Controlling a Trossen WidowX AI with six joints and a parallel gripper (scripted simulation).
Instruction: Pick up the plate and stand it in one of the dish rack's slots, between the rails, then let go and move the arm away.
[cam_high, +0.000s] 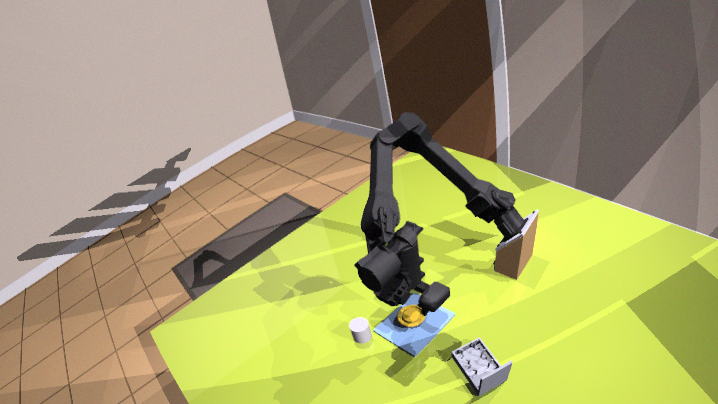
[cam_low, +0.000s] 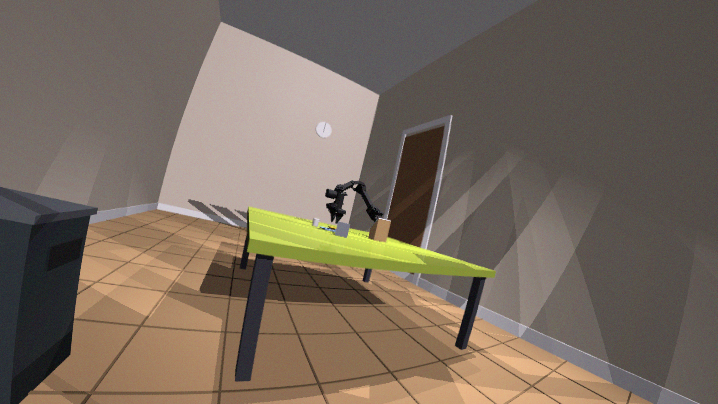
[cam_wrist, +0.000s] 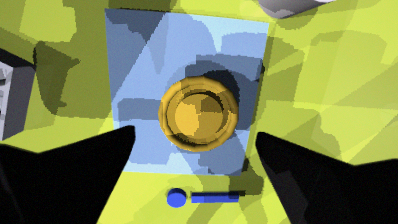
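Hovering right over the plate, we are carrying the gripper spread wide with nothing between its fingers, and that width makes sense: the yellow plate is lying flat, so the jaws need room to straddle its rim before closing. In the wrist view the two dark fingers are framing the plate from about 8 and 4 o'clock, with the plate sitting near the centre of the picture, so we are lining up for a descent rather than gripping yet.

The plate is resting on the blue mat, roughly in the mat's middle. A flat plate on a mat gives little edge to catch, so we judge the coming grasp needs to bite the rim cleanly. A small blue utensil is lying on the table just off the mat's edge at 6 o'clock from the plate, close enough that we are watching it as the fingers come down.

In the top view the dish rack is sitting on the green table at about 4 o'clock from the plate, near but apart, a short carry away. The white cup is standing at 9 o'clock, just beside the mat. The brown box is standing well apart at 1 o'clock.
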